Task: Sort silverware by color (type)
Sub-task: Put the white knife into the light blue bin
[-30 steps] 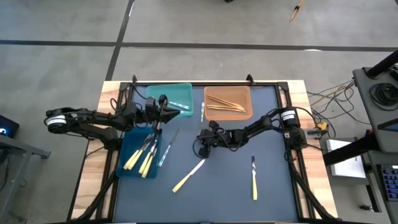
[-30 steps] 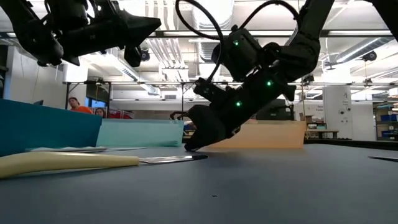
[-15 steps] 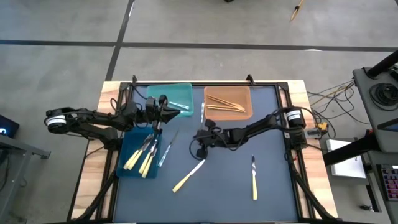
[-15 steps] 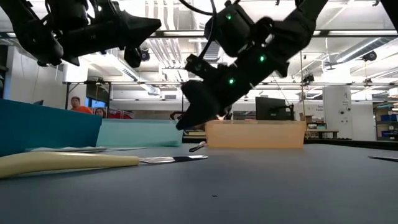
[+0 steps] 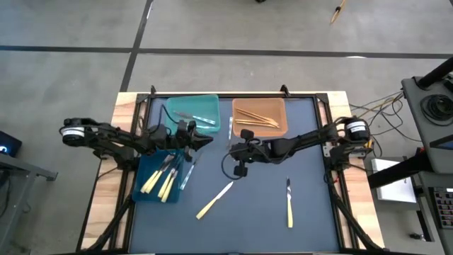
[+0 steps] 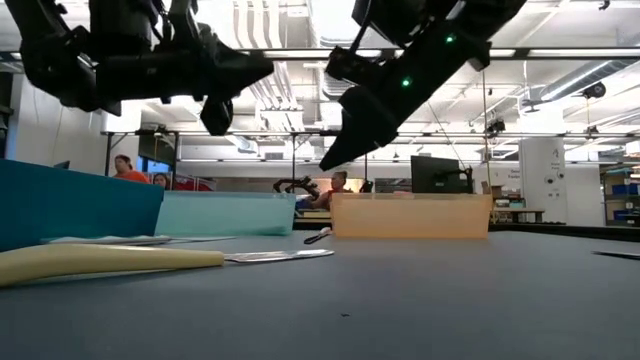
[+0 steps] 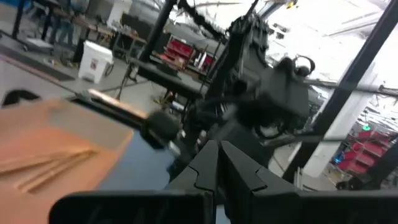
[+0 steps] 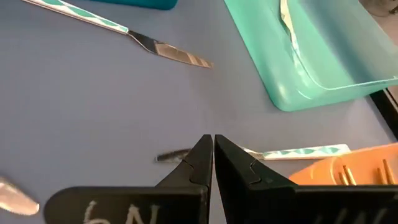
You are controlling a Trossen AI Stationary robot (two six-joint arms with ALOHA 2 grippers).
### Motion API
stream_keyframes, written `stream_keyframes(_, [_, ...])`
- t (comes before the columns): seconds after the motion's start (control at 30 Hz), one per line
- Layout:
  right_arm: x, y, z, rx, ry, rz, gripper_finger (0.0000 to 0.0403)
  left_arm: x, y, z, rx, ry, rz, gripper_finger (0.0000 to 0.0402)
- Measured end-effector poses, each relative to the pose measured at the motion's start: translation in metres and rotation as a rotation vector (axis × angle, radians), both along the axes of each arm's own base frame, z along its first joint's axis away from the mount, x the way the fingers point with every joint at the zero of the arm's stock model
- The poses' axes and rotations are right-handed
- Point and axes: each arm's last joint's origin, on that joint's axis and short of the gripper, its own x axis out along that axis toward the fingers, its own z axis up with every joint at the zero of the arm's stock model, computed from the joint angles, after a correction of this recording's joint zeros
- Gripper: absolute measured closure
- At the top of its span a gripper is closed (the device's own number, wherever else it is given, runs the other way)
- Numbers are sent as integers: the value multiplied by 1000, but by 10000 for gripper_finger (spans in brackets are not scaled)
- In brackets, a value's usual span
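The right gripper (image 5: 231,148) has its two dark fingers (image 8: 205,163) pressed tip to tip with nothing between them, raised clear of the dark mat (image 5: 311,212) near the table's middle. Just beyond those tips, on the mat and apart from them, a teal-patterned piece (image 8: 298,152) lies by the corner of the orange bin (image 5: 260,117), and a teal-handled knife (image 8: 124,36) lies farther off beside the dark blue bin (image 5: 145,185). The left gripper (image 5: 207,140) is likewise clenched on nothing, its fingers (image 7: 214,163) meeting in a point as it hangs above the mat between the teal bin (image 5: 193,113) and the blue one, facing the right arm. Of the silverware, pale yellow pieces (image 5: 159,183) lie in the dark blue bin, orange-tan pieces (image 5: 256,119) in the orange bin, and a silvery piece (image 5: 185,116) in the teal bin. Loose on the mat, well apart from both grippers, are a yellow-handled knife (image 5: 214,200) toward the front centre and another (image 5: 289,203) to its right. In the low view both arms hang above the mat, and people show in the room behind the table.
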Motion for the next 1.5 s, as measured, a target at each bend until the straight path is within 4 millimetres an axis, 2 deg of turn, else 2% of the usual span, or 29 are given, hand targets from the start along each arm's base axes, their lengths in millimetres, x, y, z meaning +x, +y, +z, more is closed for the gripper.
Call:
stream_keyframes(0.13, [-9,0,-1,4,11,-1,394,3,-5,-6,-23,25,11,401])
stream_keyframes(0.3, [-14,-1,-15,35,22,-24,394,5,-9,-9,-43,35,22,401])
stream_keyframes(0.57, [-2,2,-46,44,-77,7,394,8,-13,-2,-44,6,2,401])
stream_keyframes(0.83, [8,-11,-73,-11,-108,-51,394,12,-13,5,-42,-16,1,401])
stream_keyframes(1.13, [6,-18,-79,14,-64,-84,394,13,-13,5,-42,-16,0,401])
stream_keyframes(1.5, [10,-20,-78,49,-132,-56,394,16,-13,12,-29,-39,1,401])
